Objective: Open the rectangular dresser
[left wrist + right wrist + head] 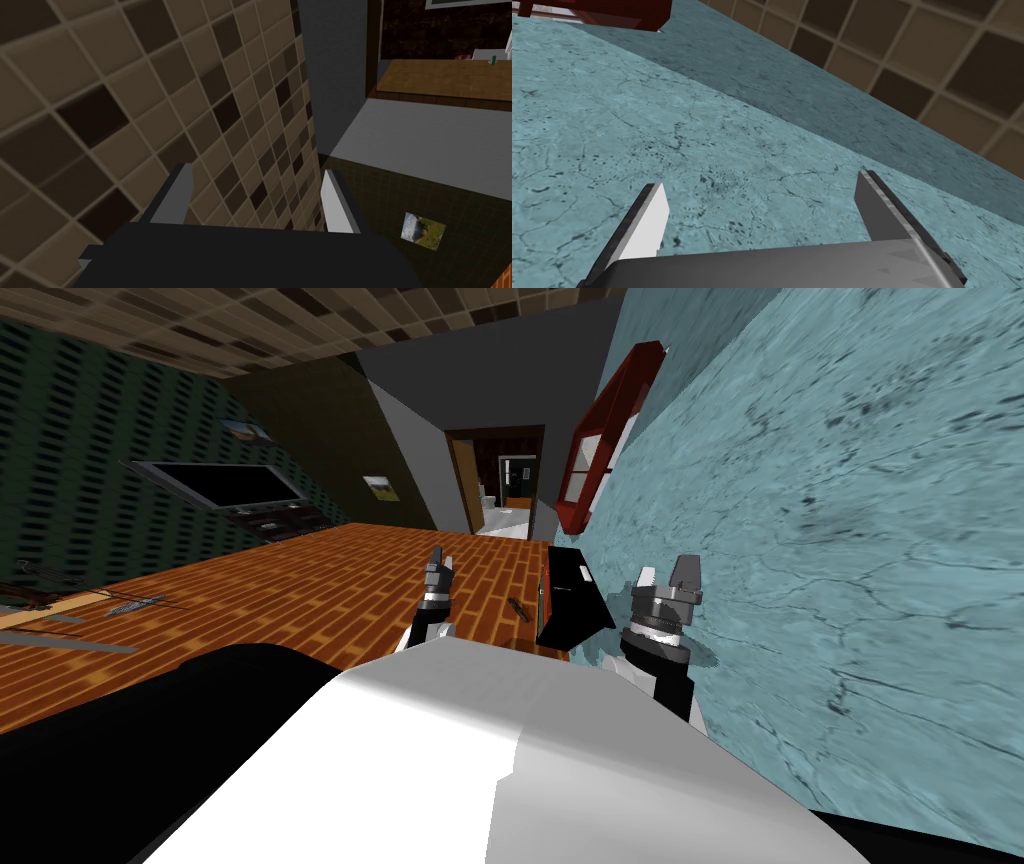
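Dresser: a black box (572, 600), most likely the dresser, though hard to be sure from here; stands on the wood floor (300, 588) with its back against the blue wall (850, 538).
Right claw (667, 571): held up very near the blue wall, just beside the black box, not touching it; fingers wide apart.
Left claw (442, 558): farther out from the blue wall, above the wood floor; fingers apart too.
Red window frame (600, 438): fixed on the blue wall, higher up than the black box.
Small dark thing (517, 609): flat on the wood floor, a little way out from the blue wall.
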